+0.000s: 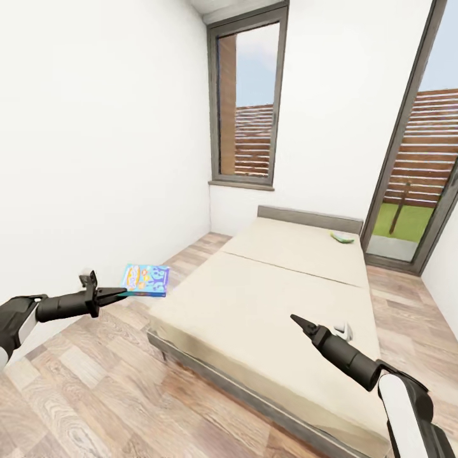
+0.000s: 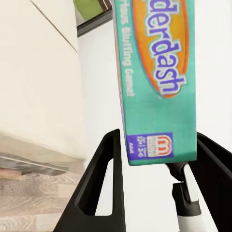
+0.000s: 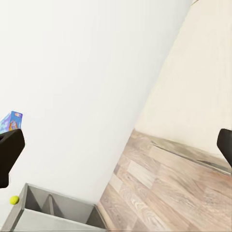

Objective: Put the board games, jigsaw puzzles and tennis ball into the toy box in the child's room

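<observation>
The left hand [image 1: 121,293] is reaching out over the wooden floor [image 1: 95,388], and it is holding a small blue board game [image 1: 145,280] at one edge. In the left wrist view its two dark fingers [image 2: 104,188] are standing on either side of the teal box [image 2: 157,82], so the hand is closed on it. The box is sticking out beyond the fingertips, toward the white wall [image 1: 95,146] and the near corner of the bed [image 1: 280,299]. The right hand [image 1: 299,321] is hanging over the near part of the cream mattress; its fingertips are coming to one point in the head view, but in the right wrist view the two fingers [image 3: 9,154] are sitting far apart at the picture's edges with nothing between them, so I am reading it as open and empty. Far beyond this hand, near the headboard, a flat green and yellow board game [image 1: 342,238] is lying on the bed. Just beside the right hand a small white thing [image 1: 344,331] is showing; it is part of the gripper. In the right wrist view a yellow tennis ball [image 3: 14,199] is sitting next to a grey toy box [image 3: 53,210].
</observation>
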You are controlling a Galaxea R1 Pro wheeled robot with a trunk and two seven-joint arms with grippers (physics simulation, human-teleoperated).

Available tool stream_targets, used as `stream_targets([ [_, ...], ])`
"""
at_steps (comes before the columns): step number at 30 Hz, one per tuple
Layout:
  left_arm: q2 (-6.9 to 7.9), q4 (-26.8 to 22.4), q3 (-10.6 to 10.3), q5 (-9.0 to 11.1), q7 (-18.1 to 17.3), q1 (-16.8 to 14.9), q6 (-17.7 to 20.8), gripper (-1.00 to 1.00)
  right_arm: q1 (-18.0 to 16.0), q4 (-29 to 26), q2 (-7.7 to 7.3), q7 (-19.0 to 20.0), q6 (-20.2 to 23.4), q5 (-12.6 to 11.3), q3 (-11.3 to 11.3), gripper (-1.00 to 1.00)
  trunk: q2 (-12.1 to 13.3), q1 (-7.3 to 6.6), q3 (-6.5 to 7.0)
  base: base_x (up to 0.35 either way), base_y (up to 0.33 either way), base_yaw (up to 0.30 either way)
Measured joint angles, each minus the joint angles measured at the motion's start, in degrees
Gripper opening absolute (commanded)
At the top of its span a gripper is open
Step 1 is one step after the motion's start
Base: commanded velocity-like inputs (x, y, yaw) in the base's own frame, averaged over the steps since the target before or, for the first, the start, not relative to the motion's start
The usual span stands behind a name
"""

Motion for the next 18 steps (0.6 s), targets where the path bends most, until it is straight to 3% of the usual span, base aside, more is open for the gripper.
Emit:
stream_targets([
  [18, 0.83, -0.3, -0.2, 0.0, 0.0, 0.9, 0.0, -1.00, 0.0, 0.0, 0.46, 0.0, 0.0, -0.1, 0.2, 1.00, 7.2, -3.96, 4.01, 0.000, 0.000, 0.270],
])
